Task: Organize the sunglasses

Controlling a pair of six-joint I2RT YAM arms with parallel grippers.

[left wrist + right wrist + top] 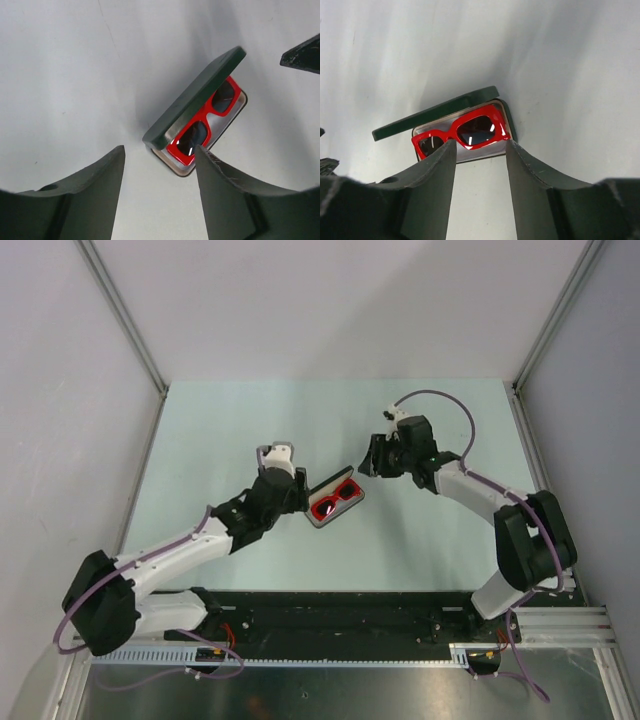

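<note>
Left end effector (160, 155): fingers fill the bottom of my left wrist view, spread apart with nothing between them. It hangs just beside the near short end of the case.
Right end effector (480, 147): also spread and carrying nothing. From above I see it clear of the case, off its far right corner.
Sunglasses (462, 132): lying folded inside the case's shallow tray, red frame up and both dark lenses showing, near the middle of the worktop (250, 410).
Case lid (195, 97): half raised along one long edge and slanting over the glasses, not shut.
Tray (235, 107): flat on the worktop, with its pale lining visible around the frame.
Step in hand: I judge the glasses stowed and the case about to be closed. Neither arm is touching it.
Next move: I would bring one end effector onto the lid's upper face and press it down, with the other bracing the tray so it does not slide.
Watch for: the frame seems to sit close to the tray's rim, so the lid may catch on it.
</note>
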